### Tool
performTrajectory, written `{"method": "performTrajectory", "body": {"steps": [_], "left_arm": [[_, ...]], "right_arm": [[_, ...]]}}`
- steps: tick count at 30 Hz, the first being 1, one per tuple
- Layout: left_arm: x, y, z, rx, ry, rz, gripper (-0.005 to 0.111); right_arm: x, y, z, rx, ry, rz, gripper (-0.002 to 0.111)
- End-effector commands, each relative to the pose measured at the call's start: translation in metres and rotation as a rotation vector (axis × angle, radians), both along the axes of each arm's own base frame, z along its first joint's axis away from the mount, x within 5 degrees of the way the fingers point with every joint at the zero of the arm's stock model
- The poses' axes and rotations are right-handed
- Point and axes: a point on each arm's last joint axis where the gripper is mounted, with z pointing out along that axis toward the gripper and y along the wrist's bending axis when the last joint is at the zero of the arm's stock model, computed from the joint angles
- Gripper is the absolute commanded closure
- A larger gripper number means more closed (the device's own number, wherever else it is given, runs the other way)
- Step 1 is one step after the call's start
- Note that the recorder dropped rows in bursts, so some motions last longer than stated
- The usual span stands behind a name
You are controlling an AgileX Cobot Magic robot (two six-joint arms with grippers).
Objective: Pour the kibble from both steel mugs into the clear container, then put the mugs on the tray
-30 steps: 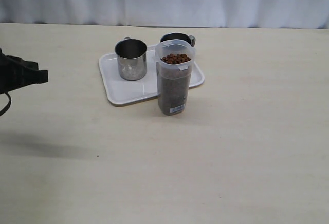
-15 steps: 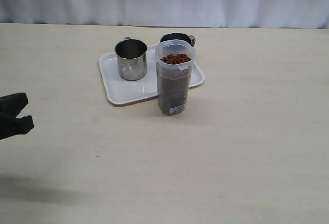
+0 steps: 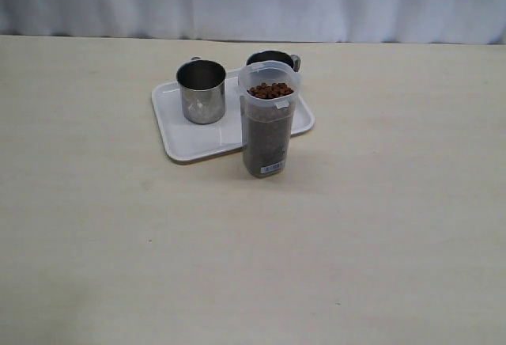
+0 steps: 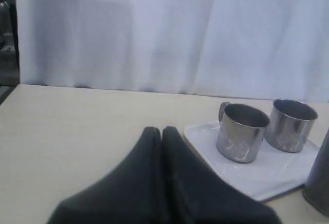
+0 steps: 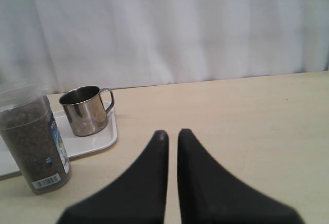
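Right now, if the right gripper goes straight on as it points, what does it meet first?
The way looks free: ahead of the shut right gripper lies only bare table, then the white curtain. The steel mug and clear container stand off to one side. Depth is uncertain.

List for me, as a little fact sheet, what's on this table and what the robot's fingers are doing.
tray: white, on the table
clear container: upright on the table, in front of the tray
kibble: in the container, almost to its rim
front steel mug: upright on the tray
rear steel mug: on the tray, partly behind the container
left fingers: shut, empty
right fingers: shut, empty
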Motion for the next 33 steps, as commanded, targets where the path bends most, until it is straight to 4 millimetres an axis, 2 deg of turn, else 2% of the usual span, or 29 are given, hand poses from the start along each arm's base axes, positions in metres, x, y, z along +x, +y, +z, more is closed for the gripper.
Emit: {"method": "performTrajectory", "body": {"steps": [1, 9, 12, 16, 33], "left_arm": [[-0.018, 0.001, 0.001, -0.014, -0.072, 0.036, 0.107], [-0.037, 0.002, 0.007, -0.021, -0.187, 0.07, 0.107], [-0.044, 0.006, 0.002, -0.038, -0.159, 0.119, 0.107], [-0.044, 0.008, -0.004, -0.038, -0.087, 0.149, 0.107], [-0.044, 0.007, -0.006, -0.019, -0.067, 0.144, 0.107]], "right_arm": [[0.0, 0.0, -0.001, 0.002, 0.001, 0.003, 0.103], [0.0, 0.0, -0.001, 0.002, 0.001, 0.003, 0.103], [0.0, 0.0, -0.001, 0.002, 0.001, 0.003, 0.103], [0.0, 0.0, -0.001, 0.002, 0.001, 0.003, 0.103], [0.0, 0.0, -0.001, 0.002, 0.001, 0.003, 0.103]]}}
